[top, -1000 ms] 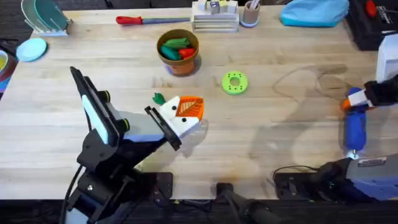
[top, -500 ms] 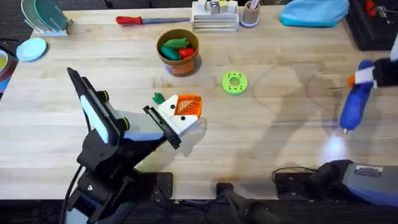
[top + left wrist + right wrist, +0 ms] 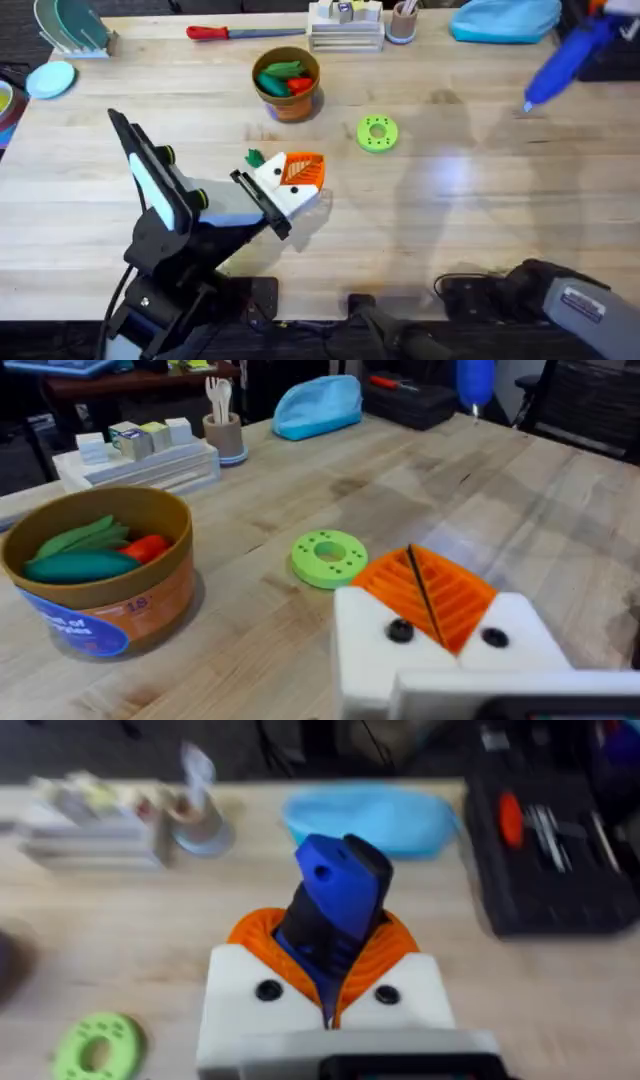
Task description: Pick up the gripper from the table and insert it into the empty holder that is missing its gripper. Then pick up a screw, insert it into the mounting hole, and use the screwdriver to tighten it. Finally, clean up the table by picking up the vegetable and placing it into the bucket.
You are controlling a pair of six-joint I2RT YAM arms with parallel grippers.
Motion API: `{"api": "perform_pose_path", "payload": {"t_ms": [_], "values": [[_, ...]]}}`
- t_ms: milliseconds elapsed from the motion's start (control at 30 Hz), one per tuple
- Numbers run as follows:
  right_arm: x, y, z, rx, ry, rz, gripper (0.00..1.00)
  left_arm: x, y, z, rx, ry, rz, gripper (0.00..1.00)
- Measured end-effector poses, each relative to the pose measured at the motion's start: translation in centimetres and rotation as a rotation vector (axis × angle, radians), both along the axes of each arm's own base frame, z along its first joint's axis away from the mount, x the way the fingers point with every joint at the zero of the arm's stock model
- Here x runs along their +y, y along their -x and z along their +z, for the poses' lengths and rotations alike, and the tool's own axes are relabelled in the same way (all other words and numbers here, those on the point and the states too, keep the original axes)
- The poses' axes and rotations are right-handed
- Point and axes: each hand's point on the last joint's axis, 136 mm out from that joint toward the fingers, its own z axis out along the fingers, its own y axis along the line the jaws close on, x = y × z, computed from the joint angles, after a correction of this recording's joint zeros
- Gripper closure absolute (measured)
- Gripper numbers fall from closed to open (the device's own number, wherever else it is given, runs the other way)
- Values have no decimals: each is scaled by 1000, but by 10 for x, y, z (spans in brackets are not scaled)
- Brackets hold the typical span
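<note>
Nearest the arms' bases, the left gripper (image 3: 303, 174) hung above the pale wooden table (image 3: 450, 200). Its white finger blocks with orange ribbed pads were pressed together on nothing, with just a thin dark line between the pads. The white angular plastic holder (image 3: 440, 650) had an orange pad and a dark screw on each side.

The tiny green toy vegetable (image 3: 255, 158) lay on the table below those fingers, on their left. A clumsy turn of that arm could knock it away.

Farther off sat a flat green disc with holes (image 3: 376, 132). Beyond that stood the round orange-brown bucket (image 3: 287, 82), holding bigger green and red toy vegetables. It looked rather full, so a dropped piece might bounce out. Its orange band read "18"; the rest was too small to read.

At the far right, the right gripper (image 3: 325, 970) clamped a blue screwdriver (image 3: 560, 55) in the air.
</note>
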Motion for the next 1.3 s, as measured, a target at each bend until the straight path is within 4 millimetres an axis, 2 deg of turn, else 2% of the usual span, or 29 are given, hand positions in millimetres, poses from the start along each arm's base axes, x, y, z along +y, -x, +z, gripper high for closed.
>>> {"api": "perform_pose_path", "payload": {"t_ms": [167,367,467,567,700,833,933,1200,1300], "values": [[68,-6,47,-211,-23,172,976,0,0,0,0,0,0,997],[159,7,84,-424,-142,438,976,0,0,0,0,0,0,997],[204,21,96,-495,-219,605,976,0,0,0,0,0,0,997],[251,44,103,-522,-288,791,976,0,0,0,0,0,0,997],[305,78,112,-551,-356,1001,976,0,0,0,0,0,0,997],[341,112,128,-618,-401,1160,976,0,0,0,0,0,0,997],[358,129,129,-621,-426,1238,976,0,0,0,0,0,0,997],[397,131,91,-529,-399,1340,976,0,0,0,0,0,0,997],[410,133,84,-553,-371,1384,976,0,0,0,0,0,0,997]]}}
